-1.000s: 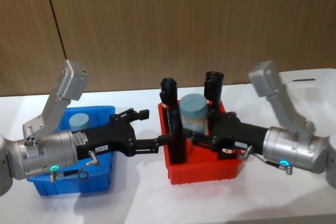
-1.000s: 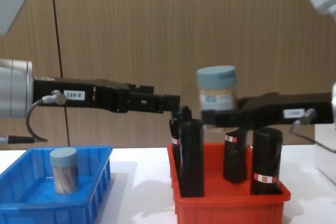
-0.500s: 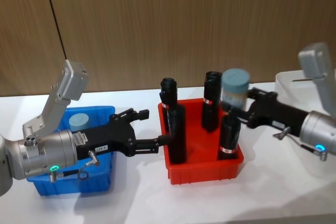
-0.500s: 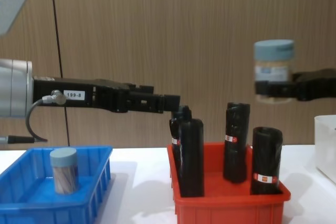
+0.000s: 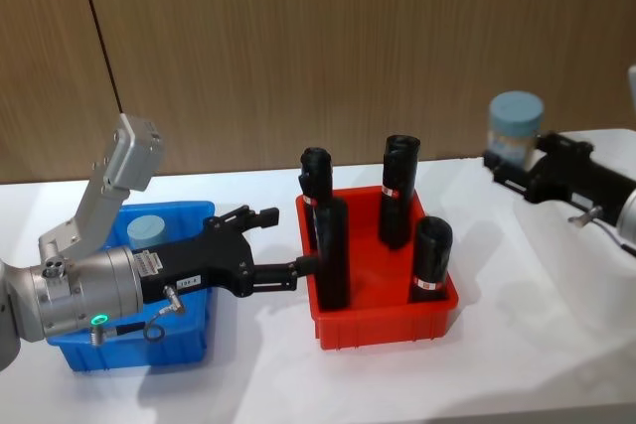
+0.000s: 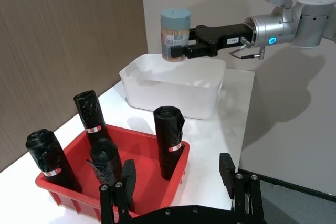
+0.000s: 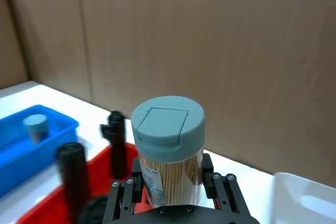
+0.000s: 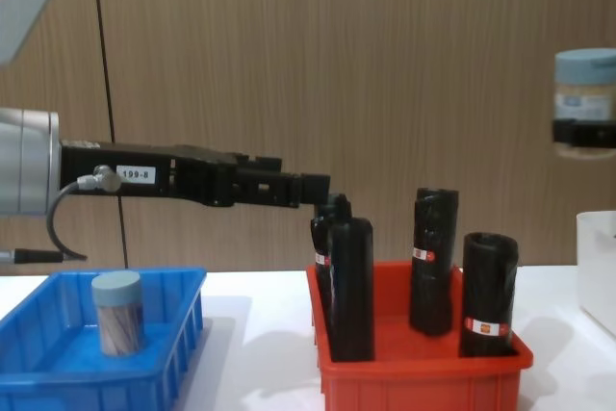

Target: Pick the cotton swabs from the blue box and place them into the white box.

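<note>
R gripper (image 5: 514, 158), clamped on cotton swabs (image 5: 517, 124), now upper right vs. mid-frame before, nearing white box (image 6: 178, 100); L gripper (image 5: 283, 242) open.

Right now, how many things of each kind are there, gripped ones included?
Clear plastic swab cylinders with pale blue-grey lids: 2 (one held by the right gripper)
Tall black rolls with red-white labels: 4
Rectangular plastic bins: 3 (blue bin, red bin, white bin)
Total: 9
</note>
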Controlling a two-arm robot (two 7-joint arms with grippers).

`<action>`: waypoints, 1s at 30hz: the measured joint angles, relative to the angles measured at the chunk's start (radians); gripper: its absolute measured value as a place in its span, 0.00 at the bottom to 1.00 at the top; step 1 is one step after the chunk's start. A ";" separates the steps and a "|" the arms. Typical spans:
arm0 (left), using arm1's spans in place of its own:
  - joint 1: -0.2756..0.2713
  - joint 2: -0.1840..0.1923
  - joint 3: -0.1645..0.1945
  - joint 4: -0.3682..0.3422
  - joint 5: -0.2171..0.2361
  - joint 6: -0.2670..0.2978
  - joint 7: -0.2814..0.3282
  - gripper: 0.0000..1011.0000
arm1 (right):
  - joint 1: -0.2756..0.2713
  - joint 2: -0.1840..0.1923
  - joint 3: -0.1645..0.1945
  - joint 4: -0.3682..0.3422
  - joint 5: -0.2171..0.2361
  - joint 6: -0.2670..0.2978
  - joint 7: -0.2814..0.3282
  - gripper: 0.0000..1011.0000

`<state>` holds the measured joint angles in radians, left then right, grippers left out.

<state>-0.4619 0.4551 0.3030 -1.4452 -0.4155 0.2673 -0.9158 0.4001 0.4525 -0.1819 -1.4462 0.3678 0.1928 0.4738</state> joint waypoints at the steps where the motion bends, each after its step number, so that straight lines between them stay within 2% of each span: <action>1: 0.000 0.000 0.000 0.000 0.000 0.000 0.000 0.99 | 0.003 0.003 0.005 0.008 -0.002 0.000 -0.015 0.63; 13: 0.000 0.000 0.000 0.000 0.000 0.000 0.000 0.99 | 0.039 0.009 0.029 0.089 -0.020 0.002 -0.136 0.63; 17: 0.000 0.000 0.000 0.000 0.000 0.000 0.000 0.99 | 0.060 0.009 0.037 0.136 -0.029 0.014 -0.182 0.63; 30: 0.000 0.000 0.000 0.000 0.000 0.000 0.000 0.99 | 0.129 0.003 0.047 0.293 -0.067 0.060 -0.238 0.63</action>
<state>-0.4619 0.4551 0.3030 -1.4452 -0.4155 0.2673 -0.9158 0.5288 0.4551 -0.1352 -1.1531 0.3011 0.2532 0.2354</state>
